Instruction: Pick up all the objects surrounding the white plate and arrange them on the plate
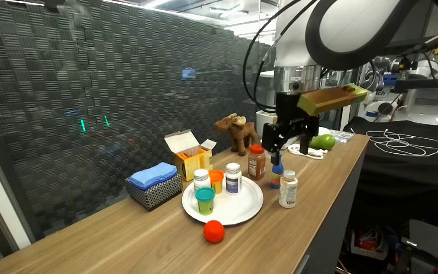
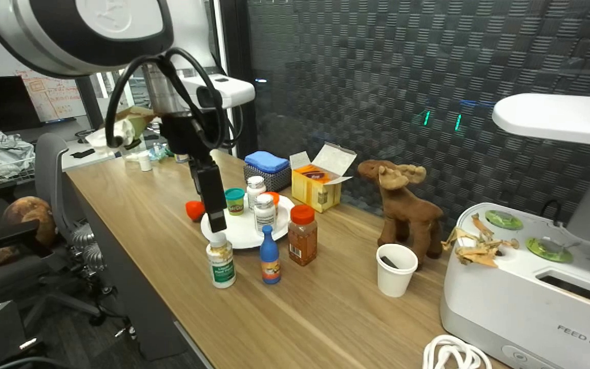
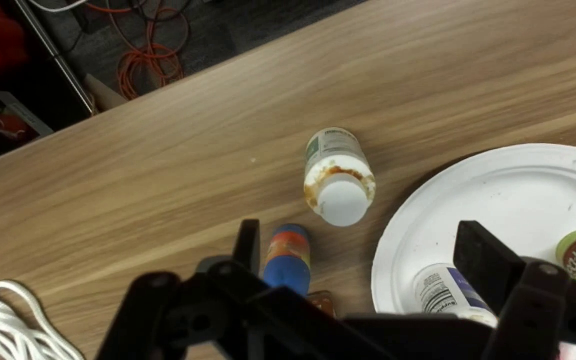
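Your white plate (image 1: pixel 240 209) lies flat, and upright on it you have a teal-lidded green tub (image 1: pixel 205 203), an orange-lidded tub (image 1: pixel 217 183), a purple-labelled white bottle (image 1: pixel 233 182) and a second white bottle (image 1: pixel 201 179). Off the plate, you see a red-capped jar (image 2: pixel 303 241), reddish-brown inside, a slim blue bottle (image 2: pixel 270 256) and a white-capped bottle (image 2: pixel 221 264) stained brown at the shoulder, all upright; the blue one stands between the others. A small red piece (image 1: pixel 214 231) rests just beside the rim.

In an exterior view | on plate (image 1: pixel 242 208): two pill bottles (image 1: pixel 233 182), two tubs (image 1: pixel 205 205) | near: ball (image 1: pixel 214 231) | right: squeeze bottle (image 1: pixel 276 177), third pill bottle (image 1: pixel 288 192) | far right: jar (image 1: pixel 256 165) | far left: carton (image 1: pixel 192 166) | left: box (image 1: pixel 156 195)
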Available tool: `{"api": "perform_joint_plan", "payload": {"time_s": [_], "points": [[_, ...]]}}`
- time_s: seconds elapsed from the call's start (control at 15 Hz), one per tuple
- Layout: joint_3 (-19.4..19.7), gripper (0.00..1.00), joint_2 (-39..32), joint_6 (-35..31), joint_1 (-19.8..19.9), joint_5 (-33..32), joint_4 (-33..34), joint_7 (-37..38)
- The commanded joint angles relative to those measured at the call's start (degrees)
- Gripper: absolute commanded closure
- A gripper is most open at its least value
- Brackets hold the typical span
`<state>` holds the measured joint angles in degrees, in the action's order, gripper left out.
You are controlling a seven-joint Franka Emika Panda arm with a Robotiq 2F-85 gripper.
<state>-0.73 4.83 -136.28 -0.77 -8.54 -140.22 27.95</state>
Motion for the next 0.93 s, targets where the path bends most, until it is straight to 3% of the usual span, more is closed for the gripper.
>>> {"api": "perform_joint_plan", "payload": {"time_s": [0.0, 0.33, 0.8, 0.87], "points": [[0.4, 0.00, 0.8, -2.6, 0.9, 4.6, -1.8, -3.9], [0.7, 0.00, -1.0, -0.8, 1.0, 13.8, -0.9, -10.3], [0.7, 0.00, -4.8, -1.1, 1.1, 14.7, 0.1, -10.5], [0.7, 0.25, -5.0, -1.3, 1.1, 13.9, 0.1, -9.8]]}}
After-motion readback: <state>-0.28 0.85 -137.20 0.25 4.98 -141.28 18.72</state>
